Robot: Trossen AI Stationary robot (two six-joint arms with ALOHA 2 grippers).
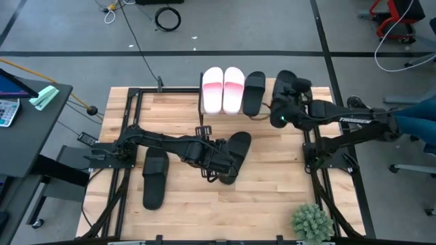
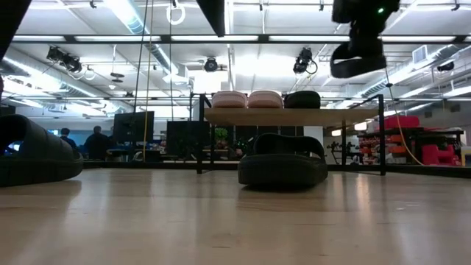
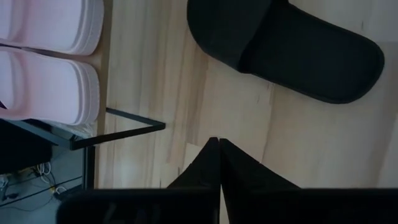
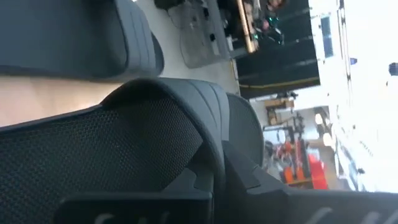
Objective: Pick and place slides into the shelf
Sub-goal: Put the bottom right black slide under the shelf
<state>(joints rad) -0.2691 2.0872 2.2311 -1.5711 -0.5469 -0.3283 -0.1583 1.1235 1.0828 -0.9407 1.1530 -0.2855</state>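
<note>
Desk (image 1: 272, 177): pale butcher-block wood in long glued strips, smooth, faintly glossy in the low view.

Shelf (image 1: 202, 109): thin black metal frame with a light wooden board, at the desk's far edge. The low view shows the board (image 2: 294, 115) raised on slim legs; the high view shows only its top.

Pink slides (image 1: 223, 88): two, side by side and touching on the shelf's left part, thick foam soles, wide smooth straps shading deeper pink. The left wrist view shows their ribbed sole edges (image 3: 87, 87) beside a black frame corner.

Black slide on shelf (image 1: 253, 92): matte, rounded, just beside the pink pair.

Black slide in the air (image 1: 285, 87): pinched by the right gripper (image 1: 289, 95) over the shelf's right end. The low view shows it hanging above the board (image 2: 358, 59), apart from it. The right wrist view alone shows its strap (image 4: 124, 155): fine mesh lining, ridged outer edge, with the fingers clamped on it.

Black slide at desk centre (image 1: 237, 148): matte, wide arched strap, lying flat; seen side-on in the low view (image 2: 283, 162) and from above in the left wrist view (image 3: 292, 46).

Black slide at left (image 1: 154, 178): flat on the desk near the left arm's base.

Left gripper (image 1: 216, 169): high over the desk just beside the centre slide; its fingers (image 3: 205, 168) are pressed together, tips meeting, holding nothing.

Artificial plant (image 1: 312, 221): small, spiky green, at the desk's near right corner; high view only.
</note>
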